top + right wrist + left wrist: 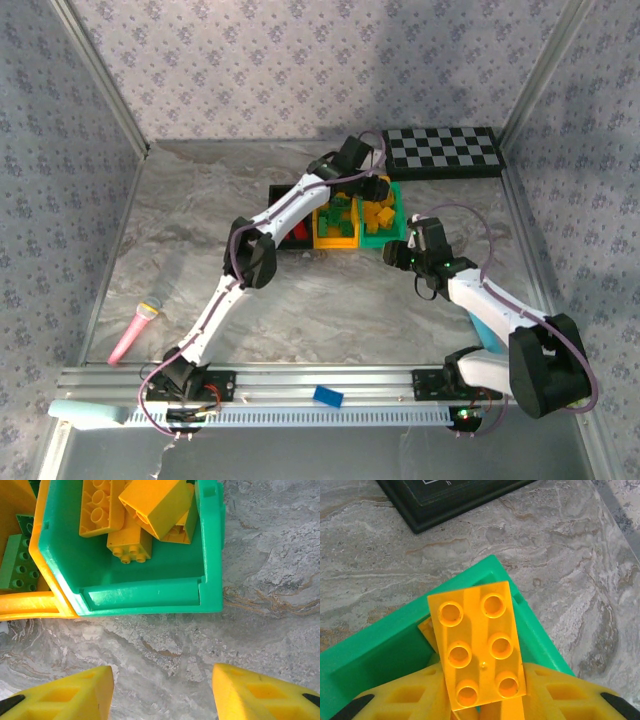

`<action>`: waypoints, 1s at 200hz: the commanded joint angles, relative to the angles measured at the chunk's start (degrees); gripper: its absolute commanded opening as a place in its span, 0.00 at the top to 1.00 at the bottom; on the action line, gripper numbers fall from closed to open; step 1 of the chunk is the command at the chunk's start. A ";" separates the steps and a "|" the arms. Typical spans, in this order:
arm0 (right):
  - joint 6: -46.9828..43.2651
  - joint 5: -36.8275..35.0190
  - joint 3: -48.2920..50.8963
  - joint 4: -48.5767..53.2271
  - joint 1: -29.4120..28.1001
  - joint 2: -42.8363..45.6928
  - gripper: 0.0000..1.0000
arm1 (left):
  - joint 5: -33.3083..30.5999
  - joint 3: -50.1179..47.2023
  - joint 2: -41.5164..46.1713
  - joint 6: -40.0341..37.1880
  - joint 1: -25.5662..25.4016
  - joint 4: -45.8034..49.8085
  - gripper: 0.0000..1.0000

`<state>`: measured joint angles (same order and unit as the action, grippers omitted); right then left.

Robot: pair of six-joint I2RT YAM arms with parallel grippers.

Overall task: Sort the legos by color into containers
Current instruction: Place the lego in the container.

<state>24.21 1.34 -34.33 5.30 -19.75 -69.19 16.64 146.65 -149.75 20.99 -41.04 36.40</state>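
Note:
My left gripper [375, 190] hangs over the green bin [388, 238], the right-hand one of the three joined containers. In the left wrist view its yellow fingers [395, 700] are shut on a flat yellow six-stud lego [477, 645] above a corner of the green bin [375, 650]. My right gripper [398, 255] sits just in front of that bin. In the right wrist view it [162, 690] stands open over bare table. The green bin [150, 597] holds several yellow legos [155, 505]. Green legos [17, 562] lie in the yellow-orange bin [30, 605]. A red lego [303, 232] shows in the black bin [285, 240].
A black-and-white checkerboard [445, 150] lies at the back right, close behind the bins, and its dark edge [455, 500] shows in the left wrist view. A pink microphone-shaped toy [135, 330] lies at the near left. A blue brick [327, 397] rests on the front rail. Walls close three sides.

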 commanded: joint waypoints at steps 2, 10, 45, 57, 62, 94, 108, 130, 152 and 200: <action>0.84 0.34 -0.02 -0.28 -0.16 -0.42 0.44 | 3.83 4.49 -3.16 2.96 0.21 -1.84 0.62; 0.76 0.25 -0.04 -0.05 -0.33 -0.36 0.44 | 4.14 5.17 -3.95 3.38 0.22 -1.80 0.62; 0.89 -0.35 0.40 0.07 -0.63 -0.16 0.44 | 4.54 5.47 -5.18 4.14 0.23 -1.99 0.61; 1.17 -0.38 0.87 -0.39 -0.59 -0.16 0.44 | 4.55 5.42 -5.29 4.22 0.25 -2.08 0.61; 1.28 -0.38 1.04 -0.58 -0.68 -0.16 0.44 | 4.62 5.41 -5.22 4.23 0.21 -2.01 0.60; 1.11 0.09 0.89 -0.74 -0.74 -0.59 0.44 | 4.54 5.40 -4.87 4.41 0.24 -1.77 0.56; 0.93 -0.01 0.54 -0.74 -0.73 -1.00 0.44 | 4.63 5.40 -4.63 4.40 0.14 -1.89 0.56; 1.02 0.33 -0.10 -0.63 -0.91 -1.47 0.44 | 4.74 5.42 -3.91 4.08 -0.08 -1.99 0.56; 1.11 0.00 0.06 -1.12 -1.28 -1.73 0.44 | 4.54 5.42 -3.06 3.97 -0.22 -1.96 0.50; 0.86 -0.80 0.09 -0.93 -1.39 -1.61 0.44 | 3.41 5.40 0.17 2.23 -1.09 -1.45 0.47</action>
<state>24.64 1.30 -33.85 4.47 -20.88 -70.74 20.25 150.30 -153.45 24.67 -41.36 33.89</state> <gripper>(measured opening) 0.561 0.521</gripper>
